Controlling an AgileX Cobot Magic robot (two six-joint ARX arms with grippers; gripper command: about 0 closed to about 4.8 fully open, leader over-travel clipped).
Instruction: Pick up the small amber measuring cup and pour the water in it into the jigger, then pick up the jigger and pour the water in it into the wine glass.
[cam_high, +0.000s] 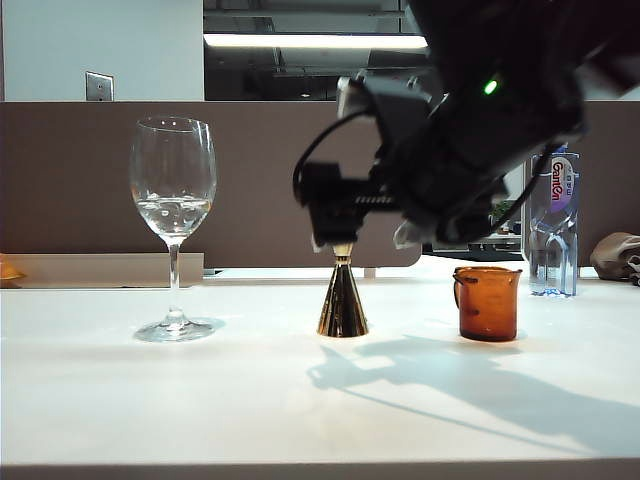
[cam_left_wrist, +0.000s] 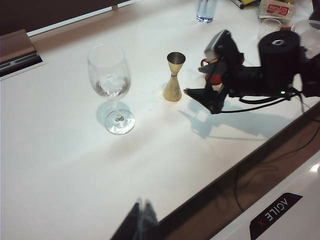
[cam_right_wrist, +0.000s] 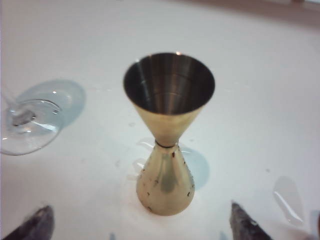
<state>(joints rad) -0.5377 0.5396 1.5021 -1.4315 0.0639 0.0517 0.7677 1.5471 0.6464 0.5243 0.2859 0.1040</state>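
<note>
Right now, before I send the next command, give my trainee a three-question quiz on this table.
1. True or false: the tall clear stemmed wine glass holds water.
2. The gold hourglass-shaped metal jigger is: A) gripped by the right gripper, B) standing free in front of that gripper's open fingers, C) tipped over.
3. What stands right of the jigger in the exterior view?

Key: 1 true. 2 B; the upper cone looks empty. 3 the small amber measuring cup. The left gripper hangs apart at the table's near edge.
</note>
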